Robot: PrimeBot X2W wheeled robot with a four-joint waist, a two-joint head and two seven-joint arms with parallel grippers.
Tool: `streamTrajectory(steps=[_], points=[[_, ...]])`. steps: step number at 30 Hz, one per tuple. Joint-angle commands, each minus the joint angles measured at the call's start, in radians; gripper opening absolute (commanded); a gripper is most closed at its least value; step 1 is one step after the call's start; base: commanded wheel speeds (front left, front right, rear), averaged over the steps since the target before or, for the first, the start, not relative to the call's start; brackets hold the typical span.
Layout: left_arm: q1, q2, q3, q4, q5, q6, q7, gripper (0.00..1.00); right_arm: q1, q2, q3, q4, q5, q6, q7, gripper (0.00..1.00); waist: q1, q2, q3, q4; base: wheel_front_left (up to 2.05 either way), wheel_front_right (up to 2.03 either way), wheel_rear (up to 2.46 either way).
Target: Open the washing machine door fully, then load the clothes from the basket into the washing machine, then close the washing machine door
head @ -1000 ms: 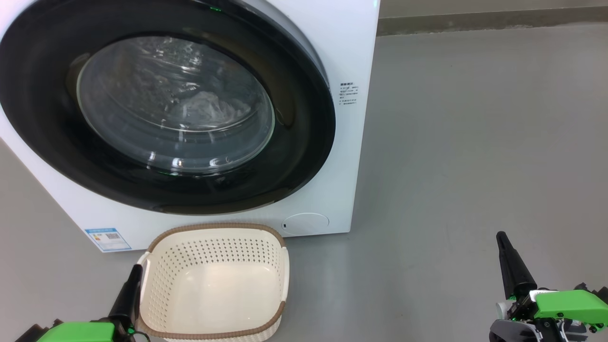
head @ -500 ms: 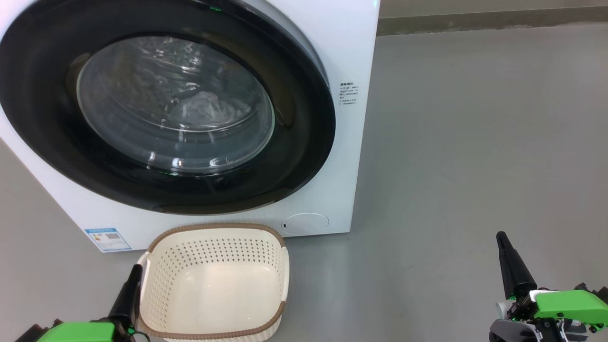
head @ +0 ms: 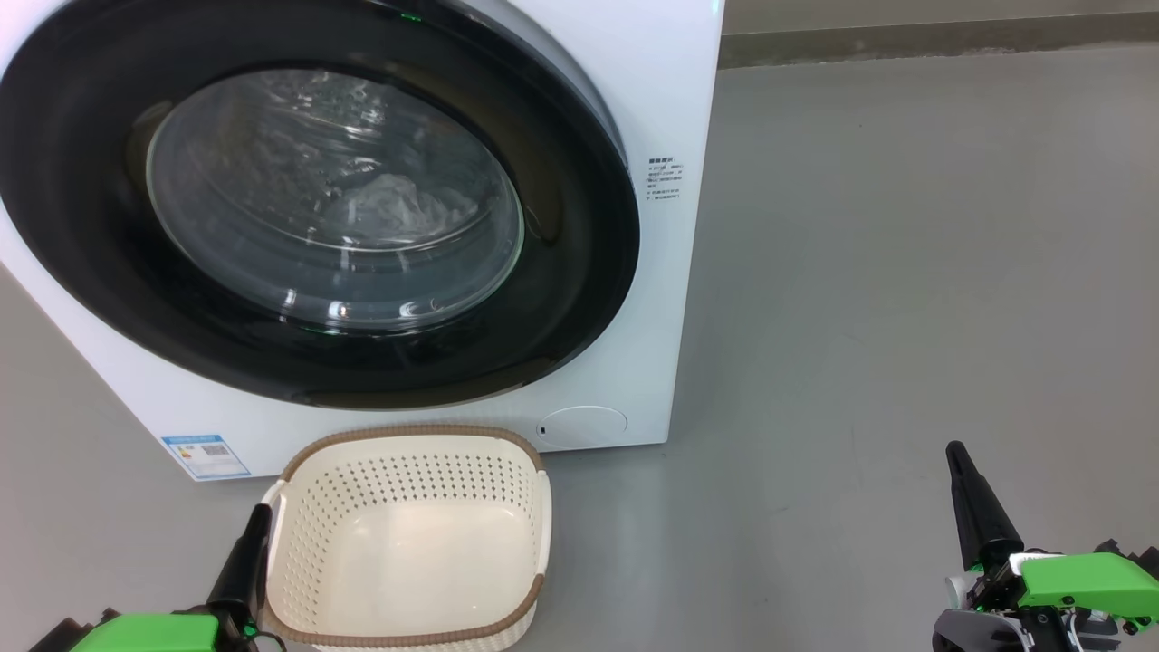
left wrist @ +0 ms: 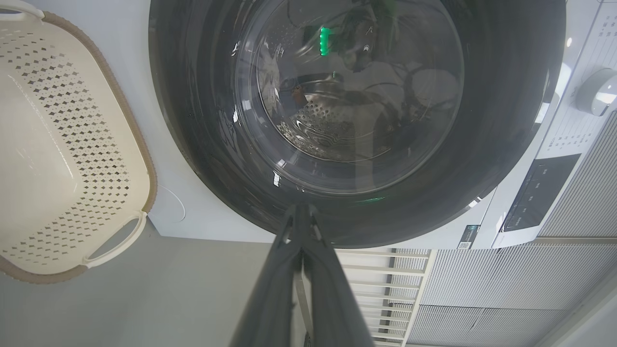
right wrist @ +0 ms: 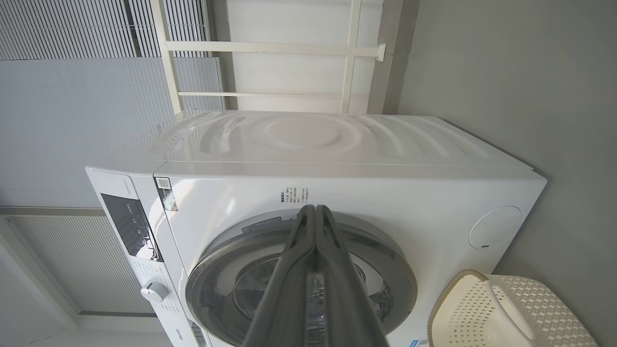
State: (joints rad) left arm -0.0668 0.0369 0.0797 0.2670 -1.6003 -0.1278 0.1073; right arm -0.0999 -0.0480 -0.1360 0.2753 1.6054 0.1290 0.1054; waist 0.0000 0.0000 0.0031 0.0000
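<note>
The white washing machine (head: pixel 675 100) fills the upper left of the head view. The washing machine door (head: pixel 579 272), with its black rim and glass bowl, lies flush against the front, closed. Behind the glass a pale lump of clothes (head: pixel 398 204) rests in the drum. On the floor in front stands the cream basket (head: pixel 407 433) with nothing in it. My left gripper (head: pixel 262 510) is shut in front of the machine, well above the basket. My right gripper (head: pixel 953 449) is shut, high over bare floor at the right. In the wrist views the left gripper (left wrist: pixel 301 208) and right gripper (right wrist: pixel 314 208) have their fingers pressed together.
Grey floor (head: pixel 905 272) spreads to the right of the machine as far as a wall base (head: pixel 905 41). The machine's control panel (left wrist: pixel 535 193) and knob (left wrist: pixel 595 91) sit above the door. A white rack (right wrist: pixel 347 58) and slatted panels stand behind the machine.
</note>
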Motion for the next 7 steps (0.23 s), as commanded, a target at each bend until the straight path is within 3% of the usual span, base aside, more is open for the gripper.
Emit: streamTrajectory(steps=[1,7], points=[[-0.041,0.013,0.034,-0.022,-0.008,-0.003,0.006,0.00,-0.008,-0.003,0.022,-0.030,0.003,0.002,0.008,0.00,0.0000,0.0000,0.000,0.000,0.00,0.00,0.00],[-0.041,0.013,0.034,-0.022,-0.008,-0.003,0.006,0.00,-0.008,-0.002,0.022,-0.030,0.003,0.002,0.008,0.00,0.0000,0.0000,0.000,0.000,0.00,0.00,0.00]])
